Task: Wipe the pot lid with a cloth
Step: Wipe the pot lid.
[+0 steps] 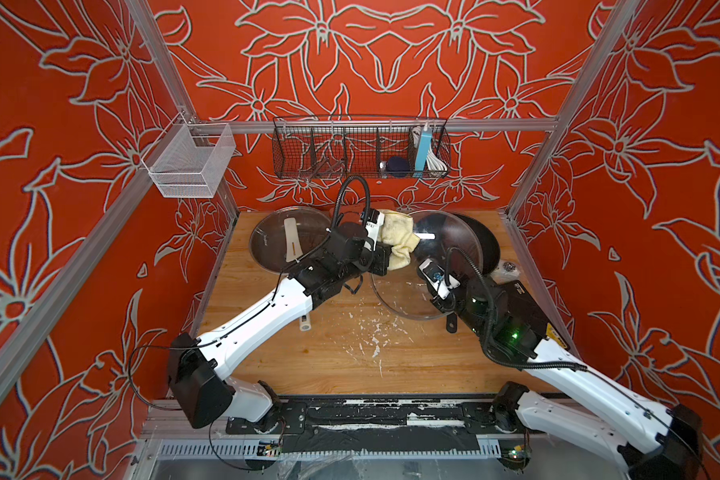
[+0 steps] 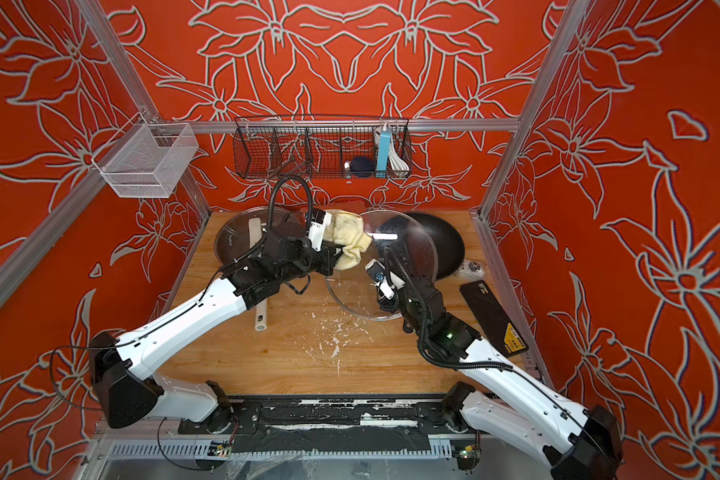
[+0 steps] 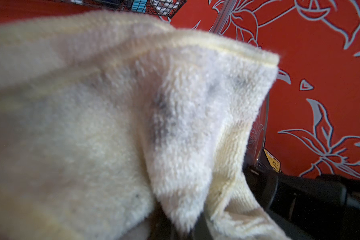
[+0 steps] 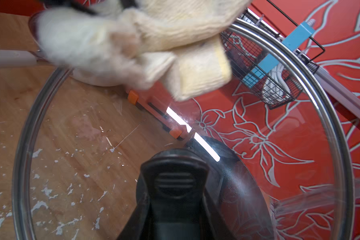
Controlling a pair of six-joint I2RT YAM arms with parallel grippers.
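The pot lid point(image 1: 441, 249) point(image 2: 408, 249) is clear glass with a steel rim point(image 4: 320, 104). It is held tilted up over the wooden table. My right gripper point(image 4: 173, 207) is shut on its black handle point(image 4: 173, 176); in both top views the wrist camera hides those jaws. The cloth point(image 1: 395, 241) point(image 2: 348, 239) is cream towel with grey stains point(image 3: 160, 116). It hangs bunched from my left gripper point(image 1: 382, 261) point(image 2: 329, 259), which is shut on it. The cloth point(image 4: 175, 41) lies against the lid's far left rim.
A second glass lid point(image 1: 287, 241) covers a pan at the back left, its white handle point(image 1: 306, 324) pointing forward. A black wok point(image 1: 485, 245) sits behind the held lid. A black slab point(image 1: 528, 307) lies at the right edge. Wire baskets point(image 1: 360, 147) point(image 1: 192, 160) hang on the rails.
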